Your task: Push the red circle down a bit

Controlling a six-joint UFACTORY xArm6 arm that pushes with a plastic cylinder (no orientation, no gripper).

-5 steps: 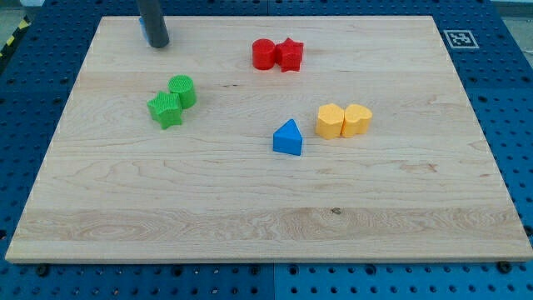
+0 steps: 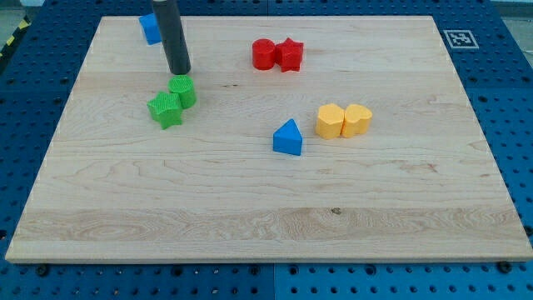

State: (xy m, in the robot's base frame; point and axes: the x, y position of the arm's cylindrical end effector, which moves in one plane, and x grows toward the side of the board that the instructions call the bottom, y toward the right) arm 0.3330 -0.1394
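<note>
The red circle (image 2: pixel 263 53) lies near the view's top middle, touching a red star (image 2: pixel 290 54) on its right. My tip (image 2: pixel 179 72) is well to the left of the red circle, just above the green circle (image 2: pixel 183 91). A green star (image 2: pixel 166 109) touches the green circle at its lower left.
A blue block (image 2: pixel 150 27) sits at the view's top left, partly behind the rod. A blue triangle (image 2: pixel 288 137) lies at the middle. Two yellow blocks (image 2: pixel 331 121) (image 2: pixel 358 119) sit side by side to its right. The wooden board (image 2: pixel 266 225) lies on a blue pegboard.
My tip has moved toward the view's bottom and a little right, from the top-left corner to just above the green circle. The blue block it hid now shows.
</note>
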